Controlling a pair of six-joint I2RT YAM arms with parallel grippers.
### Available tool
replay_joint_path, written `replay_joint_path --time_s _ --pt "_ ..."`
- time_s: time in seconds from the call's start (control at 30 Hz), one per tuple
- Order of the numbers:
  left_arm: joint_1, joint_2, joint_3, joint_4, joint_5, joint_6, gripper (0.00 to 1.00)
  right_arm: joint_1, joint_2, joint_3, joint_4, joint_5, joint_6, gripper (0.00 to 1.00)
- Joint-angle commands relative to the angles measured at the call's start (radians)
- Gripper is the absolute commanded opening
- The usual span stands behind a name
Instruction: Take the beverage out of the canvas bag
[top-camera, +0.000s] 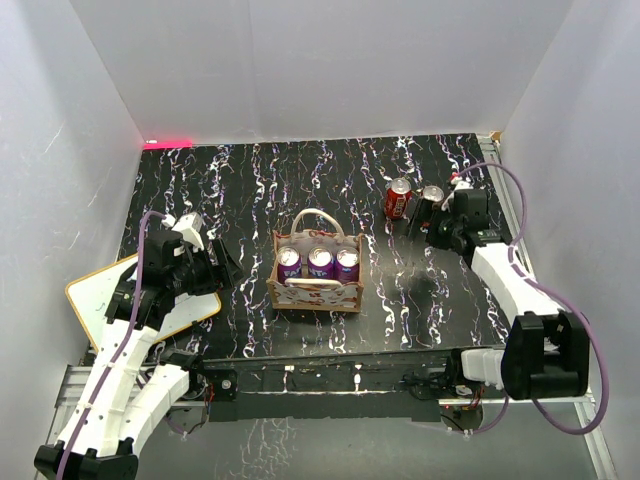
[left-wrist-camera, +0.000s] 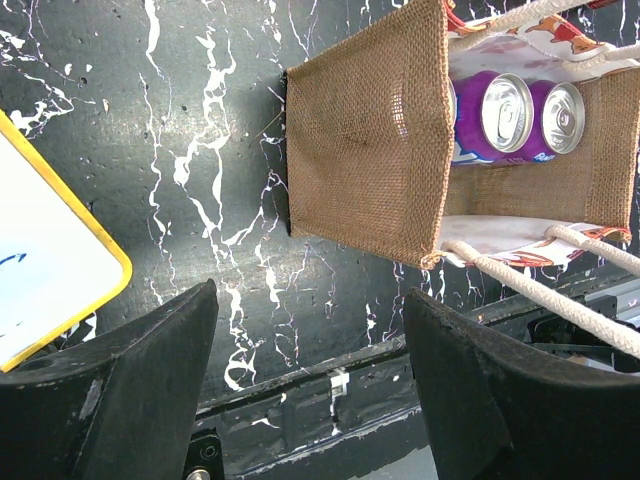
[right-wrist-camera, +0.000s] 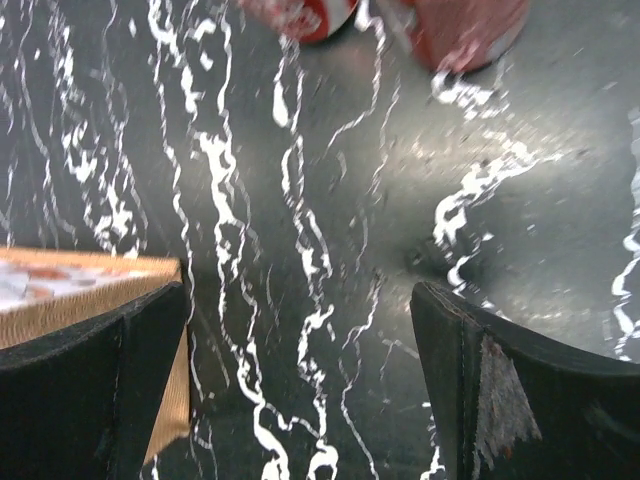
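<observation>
The canvas bag (top-camera: 318, 299) stands mid-table with its rope handles up and three purple beverage cans (top-camera: 320, 262) upright inside. In the left wrist view its burlap side (left-wrist-camera: 365, 130) faces me, with two purple can tops (left-wrist-camera: 505, 110) showing. My left gripper (top-camera: 225, 262) (left-wrist-camera: 310, 295) hovers open just left of the bag, holding nothing. Two red cans (top-camera: 399, 198) (top-camera: 431, 203) stand on the table at the back right. My right gripper (top-camera: 432, 230) (right-wrist-camera: 300, 290) is open right beside them and empty. The red cans (right-wrist-camera: 460, 30) sit at the top edge of its view, blurred.
A white board with an orange rim (top-camera: 110, 290) (left-wrist-camera: 40, 260) lies at the left table edge under the left arm. A corner of the bag (right-wrist-camera: 80, 300) shows beside the right gripper's left finger. The black marbled tabletop (top-camera: 420, 290) spreads between bag and right arm.
</observation>
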Motion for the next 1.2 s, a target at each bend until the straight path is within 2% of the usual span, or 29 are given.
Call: replay_joint_path --time_s 0.0,0.2,0.33,0.47,0.57,0.67,0.77,0.97,1.17 --pt "0.002 0.007 0.002 0.007 0.011 0.007 0.73 0.000 -0.091 -0.047 0.091 -0.193 -0.003 0.98" --pt "0.001 0.012 0.002 0.005 0.009 0.006 0.72 0.011 -0.130 0.034 0.095 -0.388 -0.001 0.98" --pt "0.001 0.013 0.002 0.004 0.006 0.006 0.72 0.117 -0.103 0.125 0.075 -0.445 0.012 0.98" --pt "0.002 0.011 0.002 0.004 0.005 0.004 0.72 0.347 -0.086 0.221 0.022 -0.307 -0.026 0.96" --pt "0.001 0.015 0.002 0.004 0.005 0.004 0.72 0.517 -0.055 0.279 -0.016 -0.153 -0.055 0.87" --pt "0.001 0.017 0.002 0.003 0.006 0.006 0.72 0.623 0.006 0.329 -0.068 -0.011 -0.068 0.79" --pt "0.002 0.012 0.004 0.001 0.006 0.006 0.72 0.717 0.083 0.377 -0.126 0.129 -0.090 0.77" --pt "0.001 0.008 0.003 -0.001 0.001 0.004 0.72 0.846 0.220 0.466 -0.205 0.312 -0.113 0.77" --pt "0.001 0.008 0.003 0.000 0.000 0.004 0.72 0.893 0.288 0.508 -0.243 0.424 -0.128 0.77"
